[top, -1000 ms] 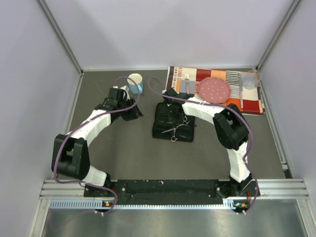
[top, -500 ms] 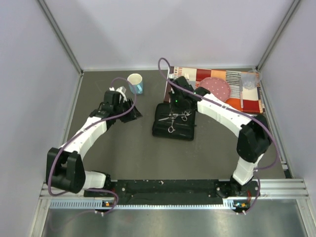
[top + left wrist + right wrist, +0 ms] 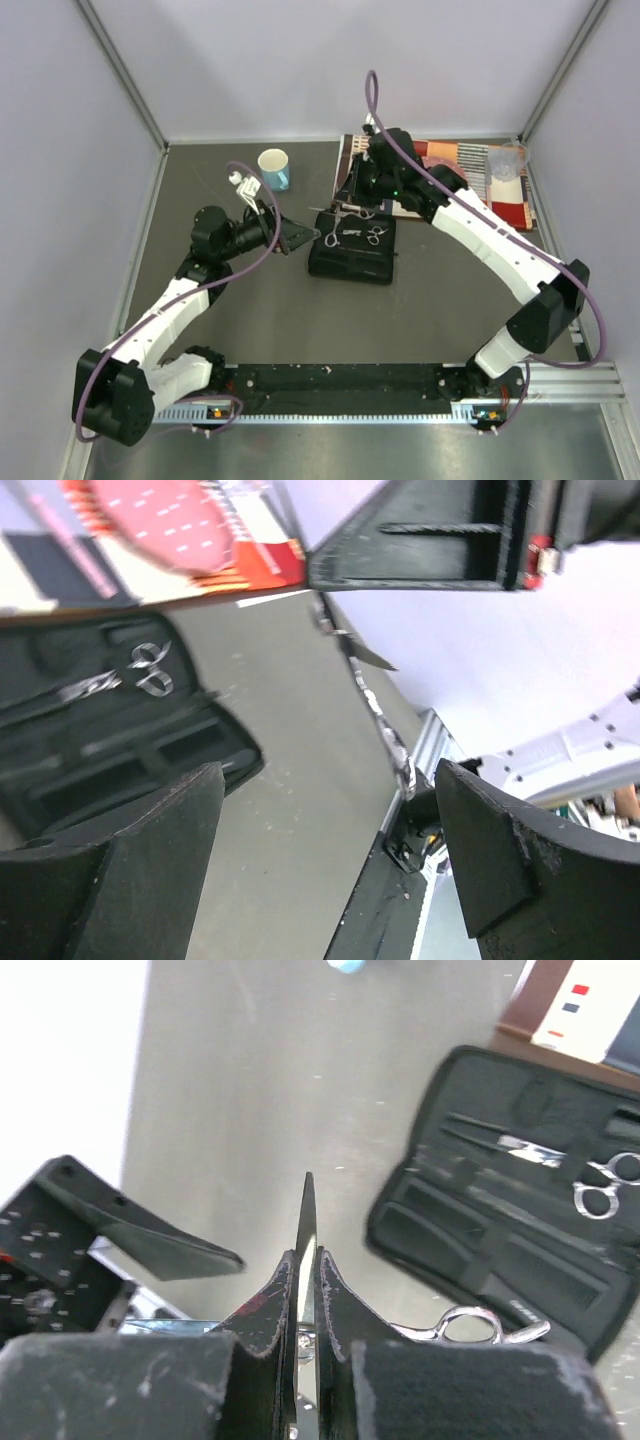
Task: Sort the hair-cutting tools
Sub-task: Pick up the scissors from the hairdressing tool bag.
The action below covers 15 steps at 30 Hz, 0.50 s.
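Clamping scissors (image 3: 306, 1215) between right jaws, blade protruding

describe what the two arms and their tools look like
Both the left arm and the right arm have white link shells, bulky black joints and a purple cable looping alongside. The left tool and the right tool are black, with wedge-shaped fingers; the right one's look scuffed.
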Each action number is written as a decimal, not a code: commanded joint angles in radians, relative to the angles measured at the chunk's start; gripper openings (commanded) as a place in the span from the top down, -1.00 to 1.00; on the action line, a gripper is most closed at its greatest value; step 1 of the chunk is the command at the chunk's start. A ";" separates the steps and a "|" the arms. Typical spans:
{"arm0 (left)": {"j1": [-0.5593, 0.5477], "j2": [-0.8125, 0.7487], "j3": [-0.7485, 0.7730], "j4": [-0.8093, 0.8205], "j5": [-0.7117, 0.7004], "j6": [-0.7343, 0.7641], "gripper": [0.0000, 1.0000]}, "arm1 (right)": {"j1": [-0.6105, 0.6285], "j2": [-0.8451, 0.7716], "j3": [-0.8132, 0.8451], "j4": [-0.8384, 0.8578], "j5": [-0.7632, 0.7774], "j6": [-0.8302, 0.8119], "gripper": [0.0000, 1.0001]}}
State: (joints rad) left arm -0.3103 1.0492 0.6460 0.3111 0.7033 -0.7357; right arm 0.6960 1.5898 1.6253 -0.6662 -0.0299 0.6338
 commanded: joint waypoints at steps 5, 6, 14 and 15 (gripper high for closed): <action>-0.142 0.027 0.102 0.210 0.033 0.052 -0.85 | -0.006 -0.079 0.067 0.102 -0.188 0.170 1.00; -0.144 0.031 0.107 0.220 0.025 0.050 -0.85 | -0.007 -0.082 0.065 0.112 -0.223 0.196 1.00; -0.158 0.057 0.139 0.258 -0.071 0.111 -0.88 | -0.007 -0.111 0.053 0.252 -0.381 0.331 1.00; -0.159 0.061 0.144 0.258 -0.076 0.116 -0.88 | -0.006 -0.113 0.060 0.261 -0.402 0.348 1.00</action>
State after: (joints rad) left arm -0.4622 1.0901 0.7364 0.4988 0.6857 -0.6773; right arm 0.6952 1.5414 1.6402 -0.5289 -0.2996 0.8768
